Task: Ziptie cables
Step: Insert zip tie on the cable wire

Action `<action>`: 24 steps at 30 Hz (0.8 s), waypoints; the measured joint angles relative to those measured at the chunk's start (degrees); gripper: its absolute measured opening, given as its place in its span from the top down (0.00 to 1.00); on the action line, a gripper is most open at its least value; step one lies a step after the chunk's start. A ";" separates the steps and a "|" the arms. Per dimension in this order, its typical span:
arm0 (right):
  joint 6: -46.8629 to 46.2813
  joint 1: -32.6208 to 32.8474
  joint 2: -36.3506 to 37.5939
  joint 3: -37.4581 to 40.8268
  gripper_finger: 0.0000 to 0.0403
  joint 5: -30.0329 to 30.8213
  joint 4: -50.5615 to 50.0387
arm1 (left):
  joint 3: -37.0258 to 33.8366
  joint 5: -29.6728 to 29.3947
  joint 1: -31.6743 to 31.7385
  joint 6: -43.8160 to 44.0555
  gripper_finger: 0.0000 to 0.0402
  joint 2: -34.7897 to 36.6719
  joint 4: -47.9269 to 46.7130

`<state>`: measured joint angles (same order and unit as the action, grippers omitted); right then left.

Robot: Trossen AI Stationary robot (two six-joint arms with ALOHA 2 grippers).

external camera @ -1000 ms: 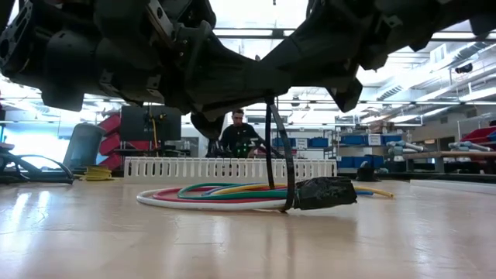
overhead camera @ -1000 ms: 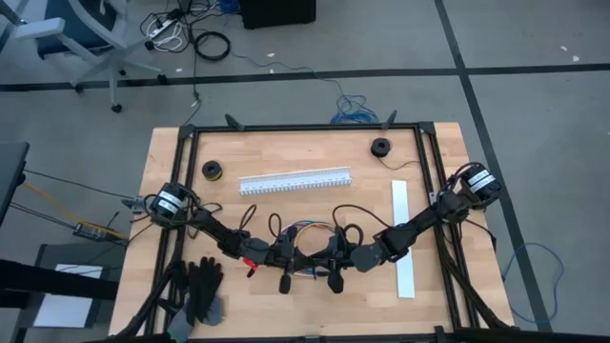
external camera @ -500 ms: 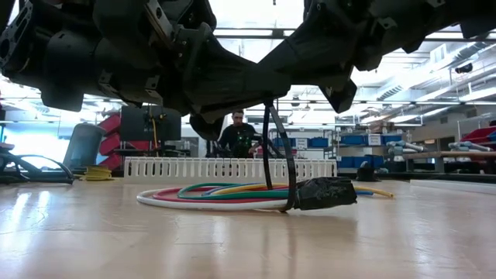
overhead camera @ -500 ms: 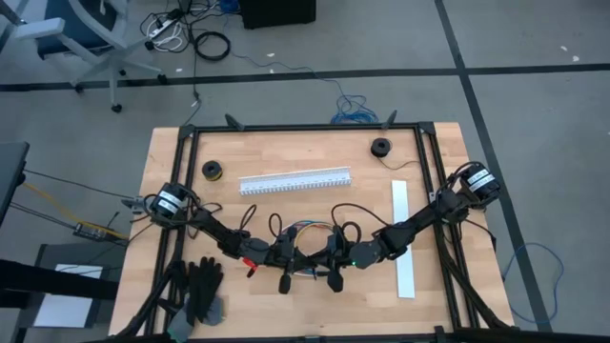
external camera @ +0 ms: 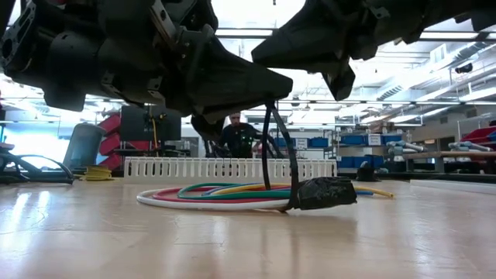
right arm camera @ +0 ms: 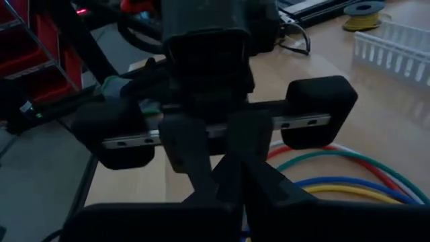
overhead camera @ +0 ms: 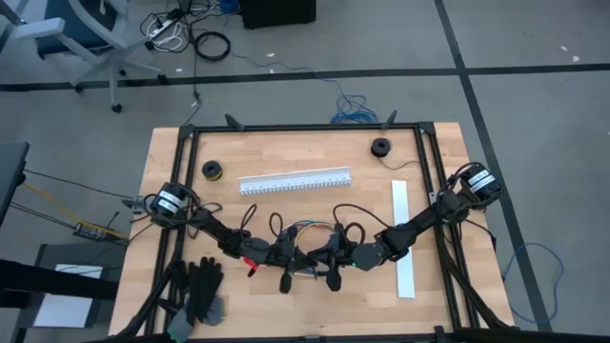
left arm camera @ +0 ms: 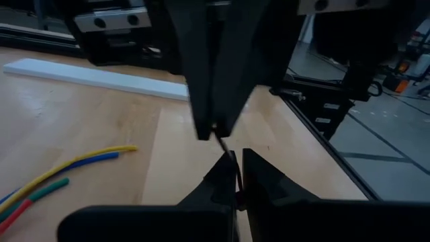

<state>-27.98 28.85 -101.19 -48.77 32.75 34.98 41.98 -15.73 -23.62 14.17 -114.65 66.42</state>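
Cables point(external camera: 232, 194) lie coiled on the tabletop point(overhead camera: 286, 157) near its front edge, directly under the two tools; I see red, green, yellow and blue strands looped flat, with a dark plug end point(external camera: 325, 192) resting on the wood at one side of the coil. A thin black zip tie point(external camera: 280, 155) rises from beside the plug in a narrow upright loop to the tools above.

Left tool point(overhead camera: 286, 257) hangs over the coil with its jaws closed; in the left wrist view I see its fingers point(left arm camera: 218, 185) pressed together on the thin black strand of the tie. Right tool point(overhead camera: 329, 259) faces it just beside, also above the coil, jaws closed; in the right wrist view its fingers point(right arm camera: 255, 185) meet with no gap, and I cannot tell whether the tie sits between them.

White slotted channel point(overhead camera: 294, 181) lies well apart, behind the coil. A flat white strip point(overhead camera: 403, 238) lies along the right side, and black gloves point(overhead camera: 200, 286) rest at the front left corner. I also see a person point(external camera: 236, 136) in the room behind.
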 joint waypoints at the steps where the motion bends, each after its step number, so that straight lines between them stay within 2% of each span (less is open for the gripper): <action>1: 0.03 0.19 0.00 0.00 1.00 0.01 -0.13 | 0.00 0.07 -0.01 0.00 1.00 0.00 -0.04; 9: -5.24 0.62 0.00 -0.04 1.00 1.68 -6.19 | -0.02 0.10 0.00 0.02 1.00 0.00 -0.16; 16: 0.29 0.65 -0.02 -0.02 0.97 -1.50 0.62 | -0.02 0.02 0.00 0.02 1.00 0.04 -0.03; 24: -0.89 0.50 -0.02 0.02 0.90 -1.55 -1.79 | -0.04 0.04 0.00 0.02 1.00 0.04 0.09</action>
<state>-28.87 29.35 -101.21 -48.75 31.20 33.19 41.93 -15.69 -23.62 14.20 -114.61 66.51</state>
